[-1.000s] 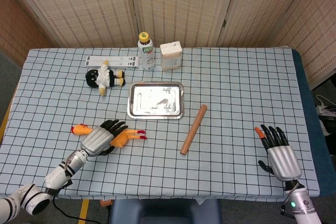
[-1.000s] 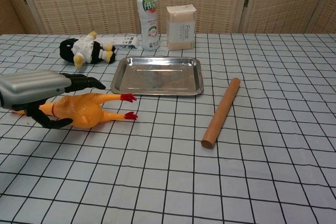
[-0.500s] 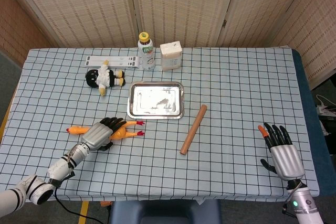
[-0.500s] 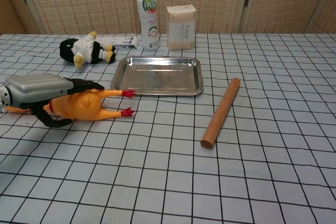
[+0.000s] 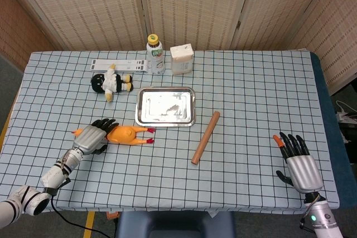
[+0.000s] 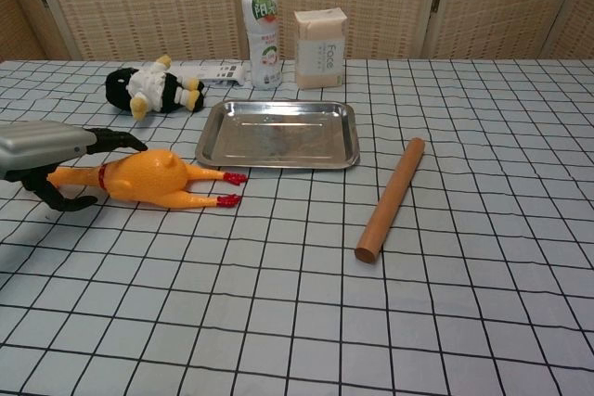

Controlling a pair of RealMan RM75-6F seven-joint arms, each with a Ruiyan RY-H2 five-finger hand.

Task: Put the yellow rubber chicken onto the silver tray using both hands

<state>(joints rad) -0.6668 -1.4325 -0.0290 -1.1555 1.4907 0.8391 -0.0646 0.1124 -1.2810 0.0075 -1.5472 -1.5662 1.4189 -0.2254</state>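
Observation:
The yellow rubber chicken (image 5: 125,135) (image 6: 153,180) lies on its side on the checked cloth, its red feet pointing right, just in front of the silver tray's near edge, past its left corner. My left hand (image 5: 92,136) (image 6: 46,146) sits over the chicken's head and neck end, its dark fingers spread above the neck and the thumb below, not closed on it. The chicken's body is uncovered. My right hand (image 5: 298,163) rests open, fingers spread, near the front right table edge, far from the chicken; the chest view does not show it.
A wooden rolling pin (image 5: 206,137) (image 6: 391,198) lies diagonally right of the tray. Behind the tray stand a bottle (image 5: 154,54) (image 6: 262,29) and a white box (image 5: 182,59) (image 6: 320,35). A black-and-white plush toy (image 5: 111,83) (image 6: 153,87) lies at the back left.
My left hand slid back leftward off the chicken's body to its head end, fingers spreading. The chicken shifted a little and now lies uncovered. The right hand barely moved.

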